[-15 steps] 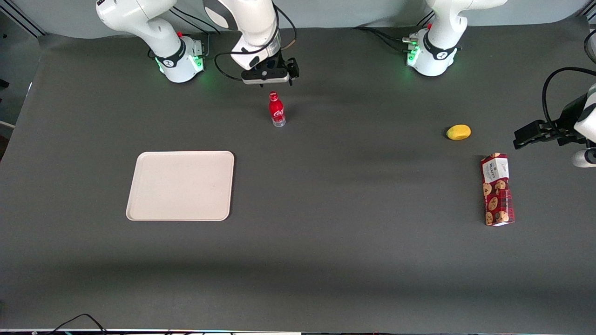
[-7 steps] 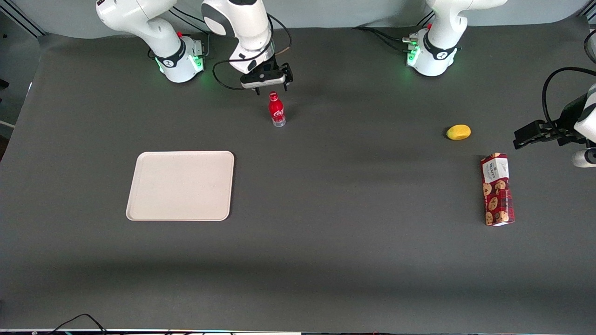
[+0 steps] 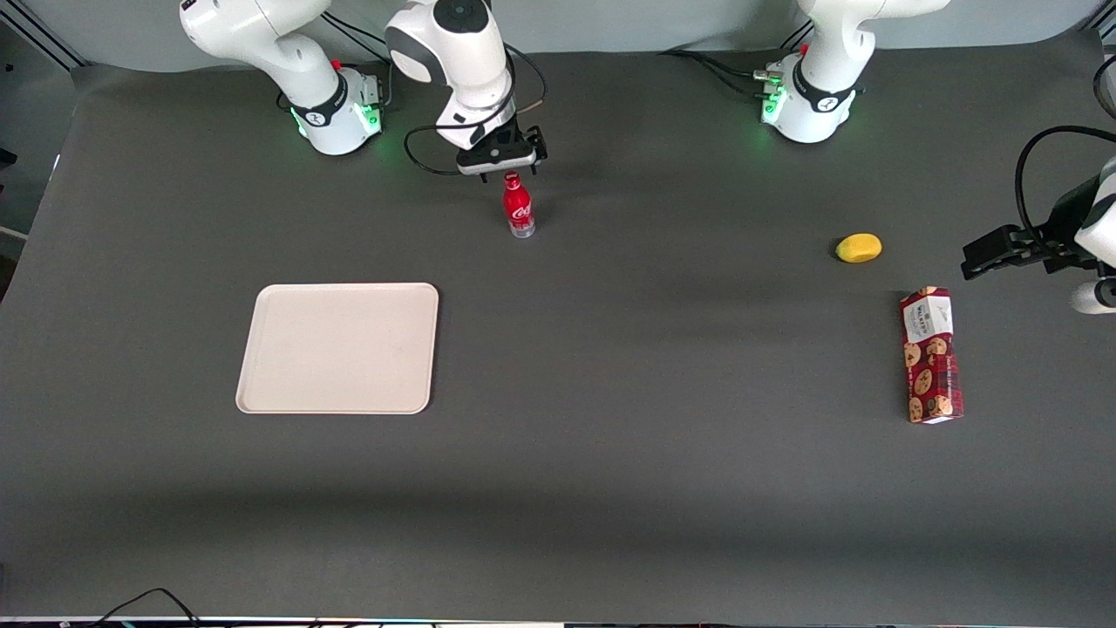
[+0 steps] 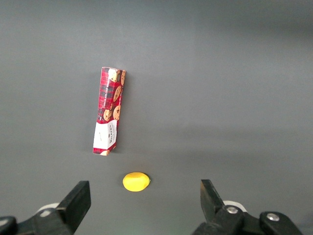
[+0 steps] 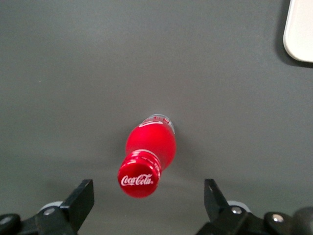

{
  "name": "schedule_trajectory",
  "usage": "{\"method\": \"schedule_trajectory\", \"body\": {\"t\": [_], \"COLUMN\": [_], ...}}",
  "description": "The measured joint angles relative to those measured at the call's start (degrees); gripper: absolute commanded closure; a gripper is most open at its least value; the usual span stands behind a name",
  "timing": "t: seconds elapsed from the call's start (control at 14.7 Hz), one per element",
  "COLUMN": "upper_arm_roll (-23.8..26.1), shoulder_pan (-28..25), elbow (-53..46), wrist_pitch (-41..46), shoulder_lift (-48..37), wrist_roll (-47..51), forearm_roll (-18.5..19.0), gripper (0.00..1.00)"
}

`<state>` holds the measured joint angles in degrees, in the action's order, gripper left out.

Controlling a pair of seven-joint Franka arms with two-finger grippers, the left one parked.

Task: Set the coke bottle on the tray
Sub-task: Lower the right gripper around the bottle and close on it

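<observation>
The bottle (image 3: 519, 206) is slim and red with white script, a red cap and a clear base. It stands upright on the table (image 3: 610, 392), apart from the tray (image 3: 338, 347) and farther from the front camera than it. The gripper (image 3: 506, 173) hangs just above the cap, fingers (image 5: 82, 199) spread wide, holding nothing. Toward the parked arm's end lie a lemon (image 3: 859, 248) and a cookie box (image 3: 931, 355).

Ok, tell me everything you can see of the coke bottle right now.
The coke bottle is small, slim and red, with a white script logo on its body and on its red cap, and a clear base. It stands upright on the dark table, farther from the front camera than the tray and well apart from it. Nothing touches it. The gripper hangs just above the cap, fingers open wide to either side.
</observation>
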<state>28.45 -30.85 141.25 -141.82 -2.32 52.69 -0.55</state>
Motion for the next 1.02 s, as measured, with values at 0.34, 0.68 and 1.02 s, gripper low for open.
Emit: {"method": "schedule_trajectory", "body": {"t": [0.34, 0.68, 1.02], "upper_arm_roll": [-0.04, -0.21, -0.67], "shoulder_pan": [0.20, 0.42, 0.61], "elbow": [-1.47, -3.23, -3.91], "wrist_pitch": [-0.56, -0.75, -0.76], "shoulder_lift": [3.41, 5.82, 6.67], "wrist_roll": [0.00, 0.00, 0.00], "forearm_roll": [1.98, 2.13, 3.49], "gripper": [0.00, 0.00, 0.00]}}
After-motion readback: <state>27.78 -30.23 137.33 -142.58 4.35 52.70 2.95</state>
